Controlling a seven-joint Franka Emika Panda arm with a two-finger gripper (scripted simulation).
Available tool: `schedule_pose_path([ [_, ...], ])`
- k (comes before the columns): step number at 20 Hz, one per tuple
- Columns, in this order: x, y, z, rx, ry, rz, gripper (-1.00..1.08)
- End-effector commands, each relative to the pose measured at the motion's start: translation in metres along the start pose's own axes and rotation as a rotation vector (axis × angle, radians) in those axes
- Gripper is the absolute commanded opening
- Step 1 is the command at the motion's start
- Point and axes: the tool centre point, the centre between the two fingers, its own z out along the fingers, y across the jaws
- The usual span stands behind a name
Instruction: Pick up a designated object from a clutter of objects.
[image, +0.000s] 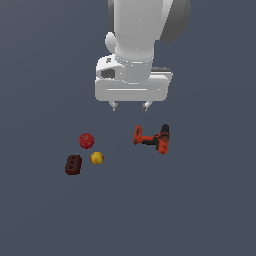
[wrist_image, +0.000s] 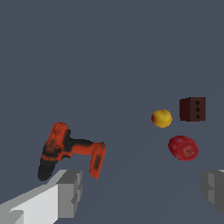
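The dark reddish-brown block (image: 73, 164) with small dark holes lies on the grey floor toward the exterior view's left; it also shows in the wrist view (wrist_image: 193, 109). Beside it are the small yellow ball (image: 97, 158) (wrist_image: 162, 118) and the red round fruit (image: 86, 140) (wrist_image: 183, 148). The orange-and-black power drill (image: 152, 138) (wrist_image: 70, 151) lies apart, toward the exterior view's right. My gripper (image: 130, 106) hangs well above the floor, open and empty, closer to the drill than to the block. Its grey fingers (wrist_image: 69, 193) show wide apart in the wrist view.
The floor (image: 200, 200) is a plain dark grey surface. The white arm (image: 135, 45) fills the upper middle of the exterior view.
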Motion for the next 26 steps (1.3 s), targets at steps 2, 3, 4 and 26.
schedule_pose_path([
  [2, 0.0, 0.0, 0.0, 0.0, 0.0, 0.0, 1.0],
  [3, 0.0, 0.002, 0.001, -0.001, -0.002, 0.002, 1.0],
  [4, -0.001, 0.005, 0.002, -0.003, -0.003, 0.004, 1.0],
  [26, 0.015, 0.059, 0.04, -0.007, -0.025, 0.021, 1.0],
])
